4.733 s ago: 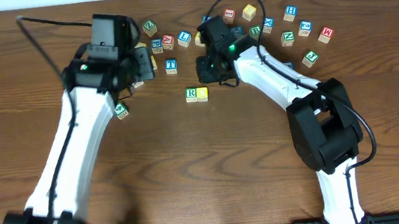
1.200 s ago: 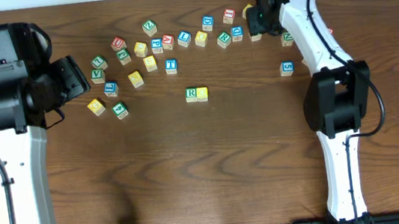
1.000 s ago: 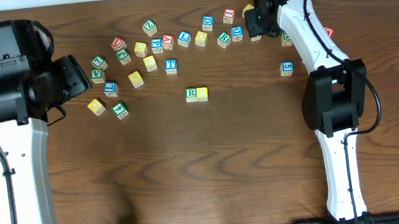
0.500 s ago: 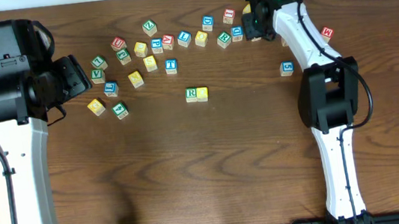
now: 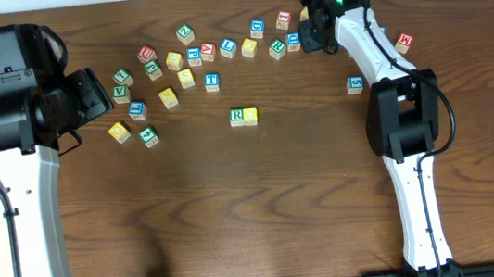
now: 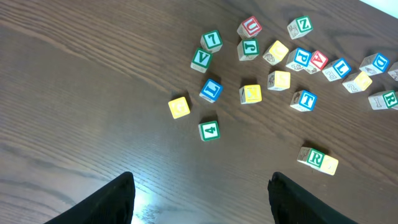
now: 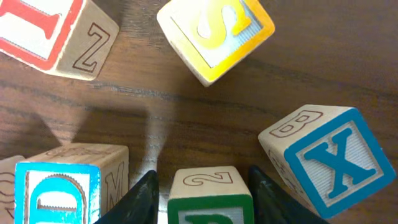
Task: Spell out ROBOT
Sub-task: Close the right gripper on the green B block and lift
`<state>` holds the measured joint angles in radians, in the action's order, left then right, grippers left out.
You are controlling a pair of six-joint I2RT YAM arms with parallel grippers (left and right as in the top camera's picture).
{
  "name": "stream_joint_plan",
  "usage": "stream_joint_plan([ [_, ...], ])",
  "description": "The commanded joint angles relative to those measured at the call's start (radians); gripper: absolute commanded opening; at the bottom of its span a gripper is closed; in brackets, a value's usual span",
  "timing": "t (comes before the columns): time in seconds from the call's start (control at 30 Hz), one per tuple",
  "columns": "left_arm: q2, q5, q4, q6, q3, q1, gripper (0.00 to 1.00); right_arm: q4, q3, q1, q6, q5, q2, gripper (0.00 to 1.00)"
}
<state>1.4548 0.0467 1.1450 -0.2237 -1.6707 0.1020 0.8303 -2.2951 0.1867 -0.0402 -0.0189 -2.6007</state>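
Note:
A green R block [image 5: 238,115] and a yellow block [image 5: 251,115] sit side by side at the table's middle; the left wrist view shows the R block [image 6: 314,158] too. My right gripper [image 5: 309,37] is low over the back row. Its fingers [image 7: 142,200] straddle a green-edged block [image 7: 210,196] with a "2" on its side. The right finger touches the block and a thin gap shows on the left. That block's letter is cut off. My left gripper [image 6: 201,180] hangs open over bare wood at the left, holding nothing.
Loose letter blocks curve across the back, among them a blue T [image 5: 212,81], a yellow one [image 5: 118,132] and a blue one [image 5: 355,83]. Close round my right fingers stand a yellow S [image 7: 214,34], a blue X [image 7: 326,158] and a blue D [image 7: 59,186].
My right gripper has slid a little left along the back row and its jaws have narrowed around the green-edged block. The left arm has stayed put over the last second.

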Motion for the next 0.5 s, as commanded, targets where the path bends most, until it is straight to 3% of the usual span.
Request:
stream_joint_plan([
  [0.0,0.003,-0.002,0.002,0.009,0.000,0.003,0.68,-0.002,-0.011,0.005,0.003,-0.008,-0.012,0.36],
  [0.47,0.003,-0.002,0.002,0.009,0.000,0.003,0.68,0.046,-0.013,0.004,-0.034,-0.005,0.065,0.29],
])
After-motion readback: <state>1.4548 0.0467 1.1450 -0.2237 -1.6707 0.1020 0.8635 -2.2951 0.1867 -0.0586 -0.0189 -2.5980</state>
